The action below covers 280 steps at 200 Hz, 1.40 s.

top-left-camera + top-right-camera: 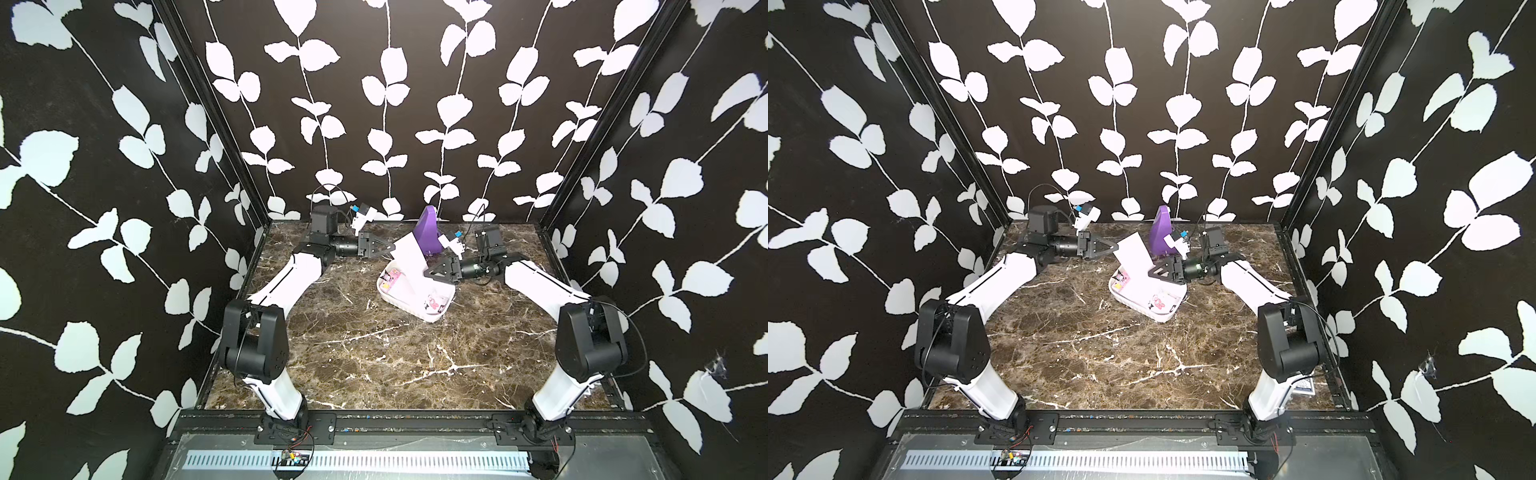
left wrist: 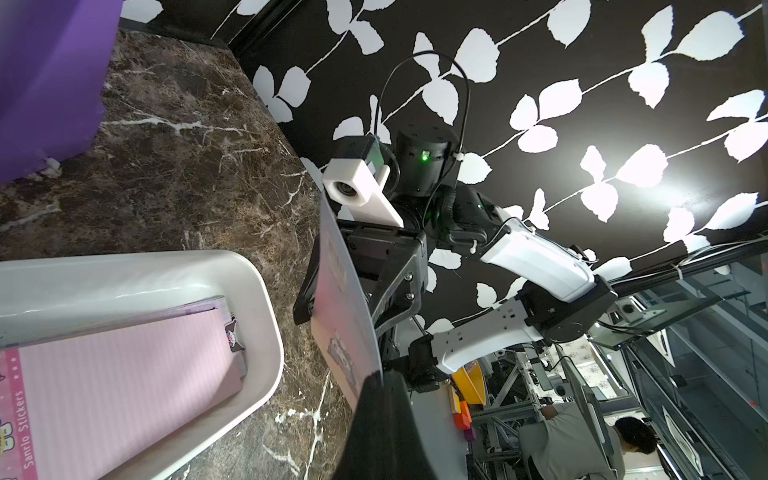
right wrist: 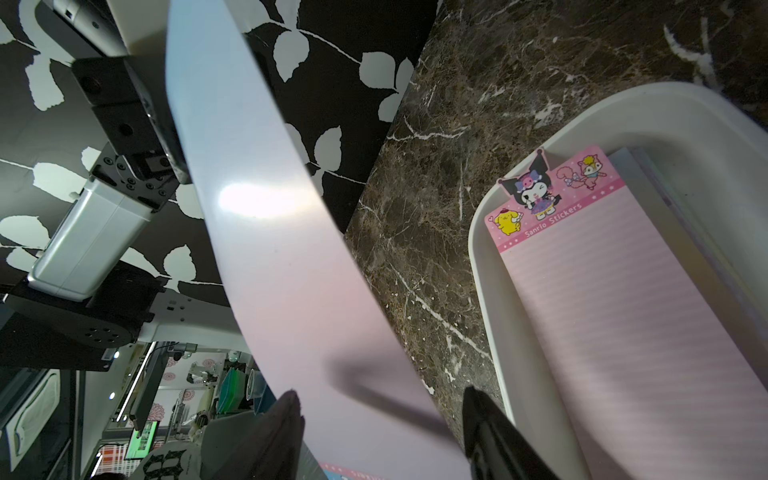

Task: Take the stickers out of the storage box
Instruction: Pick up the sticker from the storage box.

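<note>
White storage box (image 1: 400, 306): sits toward the back of the desk (image 1: 374, 353). Its long axis runs diagonally from far left to near right in both top views.
Stickers (image 3: 623, 316): a pink stack lies flat along the box, with cartoon heads at the far-left end.
Lifted sheet (image 1: 409, 262): 1 pale sheet slants up over the box, bowed. Its upper end is toward the left arm and its lower end is by the right arm. Whether the lower edge touches the stack cannot be told.
Left end effector (image 1: 390, 248): pinched tight on the sheet's upper corner.
Right end effector (image 3: 380, 399): jaws parted, straddling the sheet's lower end without clamping it.
Deciding relation: the sheet hangs from the left arm alone, so the right arm likely closes on it before the left lets go. The right arm is nearer the stack.
</note>
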Each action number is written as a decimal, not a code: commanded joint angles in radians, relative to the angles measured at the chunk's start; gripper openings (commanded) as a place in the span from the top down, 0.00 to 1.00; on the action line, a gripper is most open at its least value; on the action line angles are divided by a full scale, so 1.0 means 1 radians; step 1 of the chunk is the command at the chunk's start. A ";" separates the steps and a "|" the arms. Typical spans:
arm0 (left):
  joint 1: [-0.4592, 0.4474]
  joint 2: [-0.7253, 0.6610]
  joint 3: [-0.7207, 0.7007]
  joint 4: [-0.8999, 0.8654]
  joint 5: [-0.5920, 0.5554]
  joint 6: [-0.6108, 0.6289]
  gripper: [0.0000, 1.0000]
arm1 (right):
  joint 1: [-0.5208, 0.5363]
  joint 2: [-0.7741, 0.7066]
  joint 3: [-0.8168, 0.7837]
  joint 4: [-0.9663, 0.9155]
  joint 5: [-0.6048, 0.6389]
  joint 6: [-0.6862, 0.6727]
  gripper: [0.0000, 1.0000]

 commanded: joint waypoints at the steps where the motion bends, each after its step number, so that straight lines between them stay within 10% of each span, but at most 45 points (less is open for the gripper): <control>1: 0.004 -0.055 -0.022 -0.006 0.019 0.022 1.00 | -0.004 -0.008 -0.023 0.055 -0.035 0.019 0.44; 99: 0.026 -0.045 -0.003 -0.138 -0.054 0.089 1.00 | -0.003 -0.004 -0.025 0.027 -0.105 -0.011 1.00; 127: 0.026 -0.042 0.007 -0.197 -0.071 0.134 1.00 | -0.003 0.003 -0.019 0.029 -0.112 -0.010 1.00; 168: 0.073 -0.028 0.040 -0.326 -0.174 0.181 0.65 | 0.027 0.028 -0.011 0.097 -0.086 0.055 1.00; 211: 0.250 -0.070 0.023 -0.563 -0.539 0.211 0.36 | 0.149 0.111 0.041 0.292 0.141 0.270 1.00; 280: 0.331 -0.334 -0.059 -0.600 -0.875 0.252 0.31 | 0.380 0.419 0.349 0.542 0.551 0.620 1.00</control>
